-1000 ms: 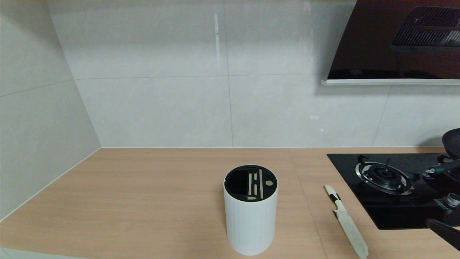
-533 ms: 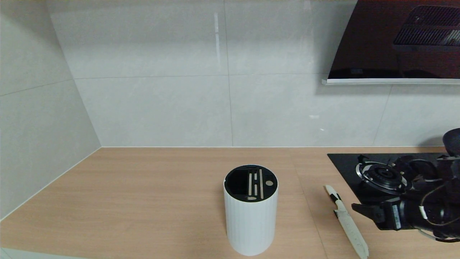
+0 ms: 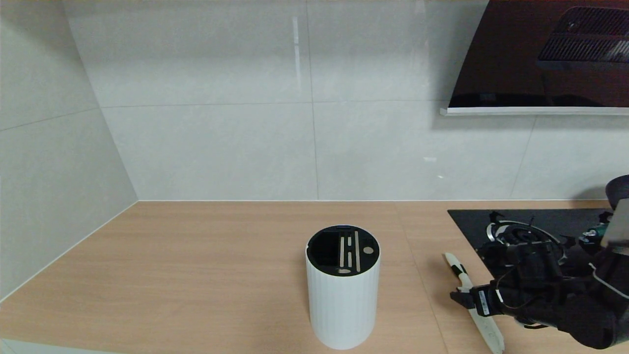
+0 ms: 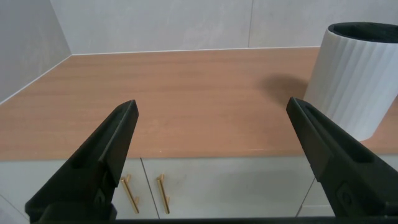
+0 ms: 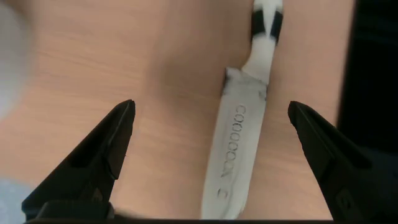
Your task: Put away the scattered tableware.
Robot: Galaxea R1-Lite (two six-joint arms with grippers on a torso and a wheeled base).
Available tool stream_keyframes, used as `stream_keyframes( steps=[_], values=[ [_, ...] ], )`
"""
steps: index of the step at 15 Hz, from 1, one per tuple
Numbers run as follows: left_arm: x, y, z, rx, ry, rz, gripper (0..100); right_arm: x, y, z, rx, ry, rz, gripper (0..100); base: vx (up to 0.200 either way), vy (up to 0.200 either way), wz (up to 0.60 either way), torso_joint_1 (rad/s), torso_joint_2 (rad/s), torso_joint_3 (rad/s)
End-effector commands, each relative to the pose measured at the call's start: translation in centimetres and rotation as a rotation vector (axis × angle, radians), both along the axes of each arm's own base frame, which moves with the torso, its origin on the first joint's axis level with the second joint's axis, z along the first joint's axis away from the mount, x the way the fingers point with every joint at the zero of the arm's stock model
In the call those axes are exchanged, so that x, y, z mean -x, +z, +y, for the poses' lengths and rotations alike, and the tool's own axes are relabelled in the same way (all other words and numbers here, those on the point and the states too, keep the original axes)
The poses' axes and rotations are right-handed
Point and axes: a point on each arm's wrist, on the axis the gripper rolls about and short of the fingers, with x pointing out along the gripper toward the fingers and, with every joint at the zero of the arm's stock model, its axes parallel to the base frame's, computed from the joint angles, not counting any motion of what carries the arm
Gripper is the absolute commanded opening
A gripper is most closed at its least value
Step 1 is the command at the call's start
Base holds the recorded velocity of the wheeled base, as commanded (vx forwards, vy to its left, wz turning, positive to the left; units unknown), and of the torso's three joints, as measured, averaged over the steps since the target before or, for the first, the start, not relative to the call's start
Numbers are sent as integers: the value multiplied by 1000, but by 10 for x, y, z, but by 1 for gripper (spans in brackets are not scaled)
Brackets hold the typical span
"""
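Observation:
A white knife [image 3: 484, 324] with a black band on its handle lies on the wooden counter [image 3: 221, 265], between the white cylindrical holder [image 3: 342, 287] and the black gas stove [image 3: 530, 246]. The holder's black top has slots and stands upright. My right gripper [image 3: 467, 299] hovers just above the knife, near where handle meets blade. In the right wrist view the knife [image 5: 239, 155] lies between the open right gripper [image 5: 211, 162] fingers. My left gripper [image 4: 211, 162] stands open off the counter's front edge, with the holder [image 4: 354, 78] ahead of it.
A dark pan [image 3: 618, 194] sits on the stove at the far right, under the range hood [image 3: 540, 59]. Tiled walls close the counter at the back and left. White cabinet doors with gold handles [image 4: 146, 193] are below the counter edge.
My right arm has come in from the right over the stove and moved left to a spot above the knife. Knife and holder have not moved.

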Motion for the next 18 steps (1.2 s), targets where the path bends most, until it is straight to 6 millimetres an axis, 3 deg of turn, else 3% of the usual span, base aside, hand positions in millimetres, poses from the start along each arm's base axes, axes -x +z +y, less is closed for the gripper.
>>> stream_keyframes(
  steps=[1,13,18],
  values=[
    [0,0,0,0,0,0,100,-6,-33,0,29,-18,87,100,0,0,0,0,0,0],
    [0,0,0,0,0,0,100,-30,-38,0,17,-144,-5,100,0,0,0,0,0,0],
    [0,0,0,2,0,0,100,-31,-40,-1,32,-158,-2,100,0,0,0,0,0,0]
  ],
)
